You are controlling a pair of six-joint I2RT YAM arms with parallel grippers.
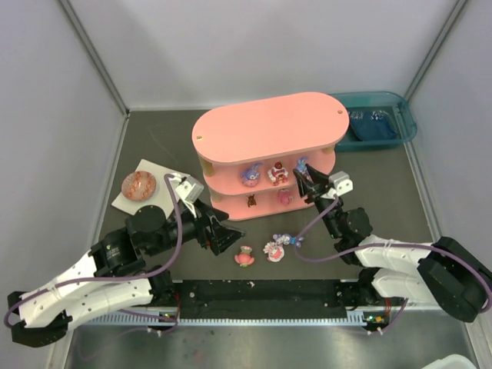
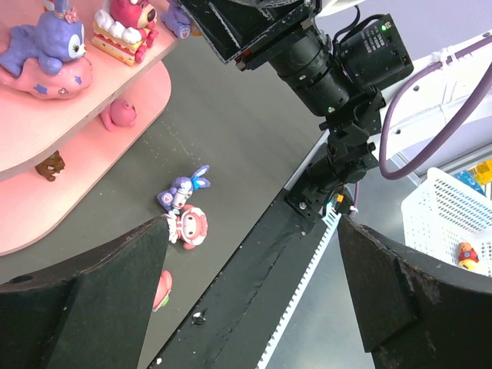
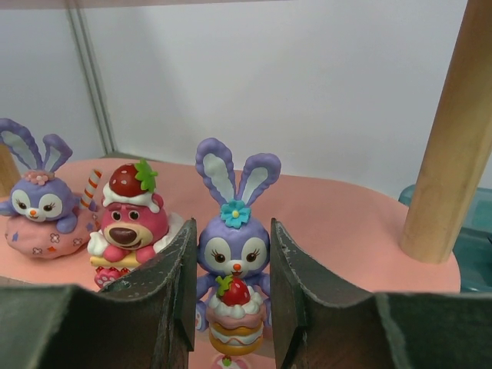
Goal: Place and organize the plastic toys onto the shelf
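Pinching purple bunny toy [image 3: 232, 254] | right fingers [image 3: 165, 307] either side | on shelf [image 3: 346, 223]

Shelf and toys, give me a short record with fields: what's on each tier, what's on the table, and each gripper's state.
top tier: no toys on this level of the shelf
middle tier: bunny on cushion, pink bear, bunny with cake
bottom tier: brown toy, small pink toy
table: pink-green toy, red-white toy, purple-eared toy
right gripper: shut on the bunny with cake
left gripper: open, empty, above the table
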